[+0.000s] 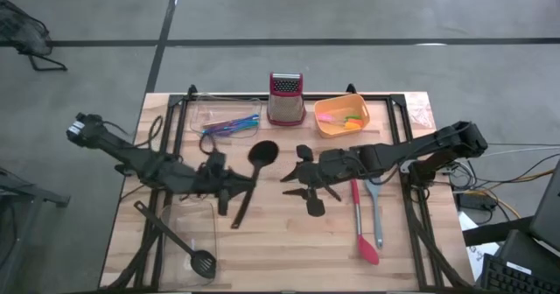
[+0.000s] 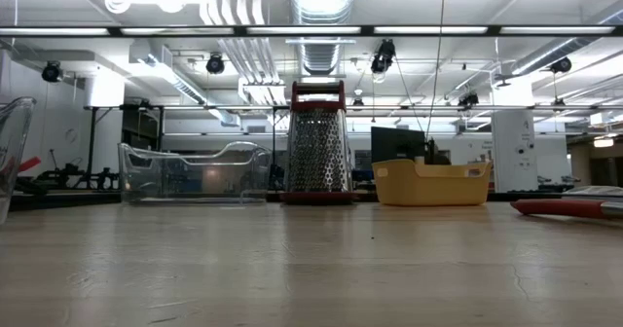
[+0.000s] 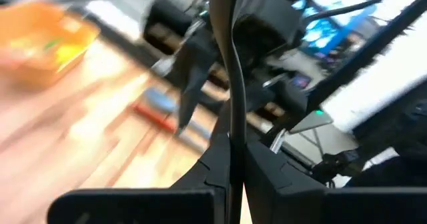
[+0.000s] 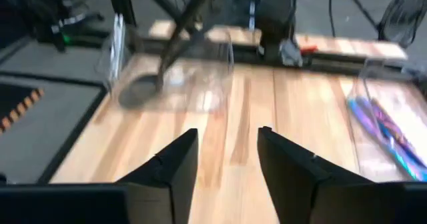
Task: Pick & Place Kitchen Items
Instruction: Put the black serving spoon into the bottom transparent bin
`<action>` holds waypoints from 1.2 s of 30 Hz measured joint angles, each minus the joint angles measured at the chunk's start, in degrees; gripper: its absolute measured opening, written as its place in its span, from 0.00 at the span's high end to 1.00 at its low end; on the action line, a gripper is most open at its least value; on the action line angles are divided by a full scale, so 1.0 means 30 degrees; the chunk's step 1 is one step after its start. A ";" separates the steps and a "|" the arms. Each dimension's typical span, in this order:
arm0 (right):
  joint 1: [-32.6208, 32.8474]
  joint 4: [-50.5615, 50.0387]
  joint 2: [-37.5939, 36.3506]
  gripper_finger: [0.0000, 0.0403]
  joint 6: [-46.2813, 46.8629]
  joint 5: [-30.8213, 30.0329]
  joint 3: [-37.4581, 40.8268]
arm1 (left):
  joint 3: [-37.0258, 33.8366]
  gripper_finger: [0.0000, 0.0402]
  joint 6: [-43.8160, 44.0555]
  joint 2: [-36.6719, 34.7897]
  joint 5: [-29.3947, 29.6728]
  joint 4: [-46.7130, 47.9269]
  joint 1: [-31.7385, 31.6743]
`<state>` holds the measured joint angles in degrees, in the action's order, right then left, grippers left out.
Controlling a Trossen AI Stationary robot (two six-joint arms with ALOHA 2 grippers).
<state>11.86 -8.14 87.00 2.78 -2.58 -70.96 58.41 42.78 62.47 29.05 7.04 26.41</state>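
My left gripper (image 1: pixel 234 187) is shut on a black spoon (image 1: pixel 254 176) with a round head (image 1: pixel 262 152), over the table's middle. My right gripper (image 1: pixel 299 182) hangs open and empty just to its right, above the wood; the right wrist view (image 4: pixel 227 157) shows bare table between its fingers. A red spoon (image 1: pixel 363 233) and a grey spatula (image 1: pixel 376 215) lie flat side by side on the right. A black slotted spoon (image 1: pixel 188 250) lies in a clear tray (image 1: pixel 206 215) at the front left. Multicoloured cutlery (image 1: pixel 229 124) lies in a clear tray at the back. My left gripper pinches the black spoon's thin handle (image 3: pixel 233 141) between its two fingers, about midway along it. The fingers come level from the table's left and lie across the handle. The held spoon doesn't show on the table in the low view, so it hangs clear.
A steel box grater (image 1: pixel 286 97) and an orange tub (image 1: pixel 341 115) stand at the back middle, also in the low view (image 2: pixel 316 142) (image 2: pixel 431 183). The back clear tray (image 2: pixel 195 174) stands left of the grater. Black frame rails (image 1: pixel 411 180) run along both sides.
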 joint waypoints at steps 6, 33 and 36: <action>-0.0007 -0.1861 0.0000 0.53 -0.0012 -0.0054 0.0377 | 0.0015 0.94 0.6858 -0.0933 0.4318 0.6354 0.3130; -0.0036 -0.0188 0.0029 0.57 0.0897 -0.0178 0.2586 | -0.0782 0.94 1.6443 0.3474 1.1052 1.0228 1.2984; -0.0036 0.0807 0.0029 0.59 0.0436 -0.0147 0.2586 | -0.1305 0.94 1.8454 0.4120 1.1074 1.0501 1.2984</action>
<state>11.75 -5.72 87.09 4.09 -3.02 -63.20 54.50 98.14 74.83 62.27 38.54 65.36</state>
